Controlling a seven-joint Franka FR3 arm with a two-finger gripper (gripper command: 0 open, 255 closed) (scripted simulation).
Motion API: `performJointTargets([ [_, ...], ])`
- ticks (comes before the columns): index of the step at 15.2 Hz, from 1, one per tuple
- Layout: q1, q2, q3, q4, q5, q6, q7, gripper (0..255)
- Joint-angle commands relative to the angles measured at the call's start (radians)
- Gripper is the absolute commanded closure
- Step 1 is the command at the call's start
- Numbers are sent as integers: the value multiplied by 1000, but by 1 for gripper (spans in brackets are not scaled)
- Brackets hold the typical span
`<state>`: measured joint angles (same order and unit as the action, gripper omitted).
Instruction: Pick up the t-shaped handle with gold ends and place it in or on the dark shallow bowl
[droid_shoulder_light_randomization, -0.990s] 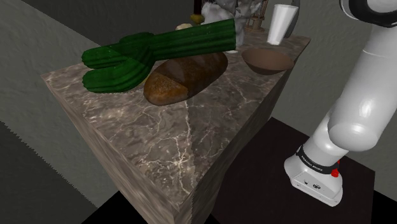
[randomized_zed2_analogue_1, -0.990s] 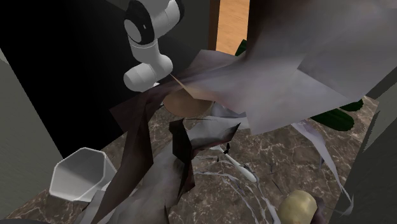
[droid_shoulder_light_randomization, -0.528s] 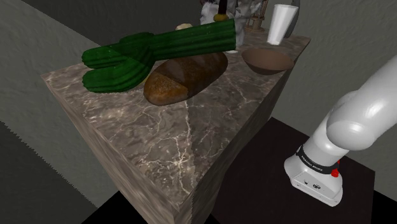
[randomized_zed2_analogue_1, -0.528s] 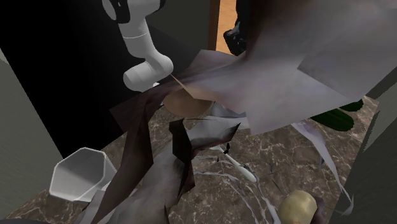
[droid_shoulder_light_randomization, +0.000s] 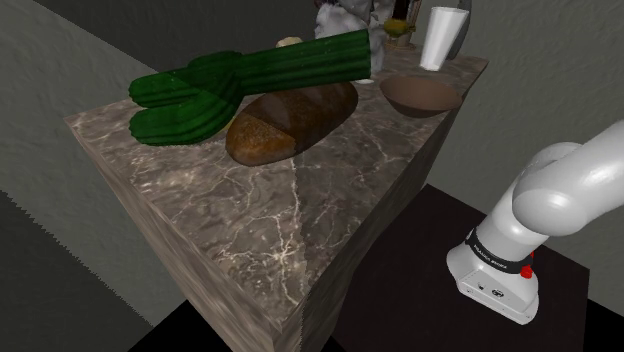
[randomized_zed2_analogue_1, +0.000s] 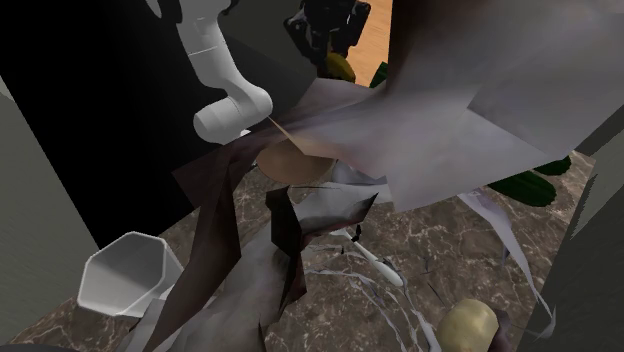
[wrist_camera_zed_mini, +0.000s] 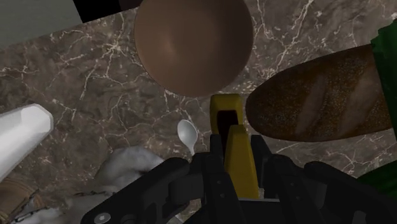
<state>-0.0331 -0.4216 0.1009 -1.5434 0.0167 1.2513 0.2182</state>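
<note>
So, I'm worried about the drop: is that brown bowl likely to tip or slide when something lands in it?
The bowl looks wide, low and shallow, so tipping seems unlikely. It rests near the edge of a smooth-looking marble table, so an off-centre knock might slide it. The handle in the pincer looks rigid, so expect a clatter.

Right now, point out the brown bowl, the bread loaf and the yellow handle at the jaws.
brown bowl (wrist_camera_zed_mini: 193, 44), wrist view, on its bare inner wall.
bread loaf (wrist_camera_zed_mini: 318, 102), wrist view, on the middle of its crust.
yellow handle (wrist_camera_zed_mini: 240, 162), wrist view, on its long yellow face.
</note>
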Motion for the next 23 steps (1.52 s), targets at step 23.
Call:
performJointTargets([
  [23, -3, -351, -68, -474, -9, 123, -77, 255],
])
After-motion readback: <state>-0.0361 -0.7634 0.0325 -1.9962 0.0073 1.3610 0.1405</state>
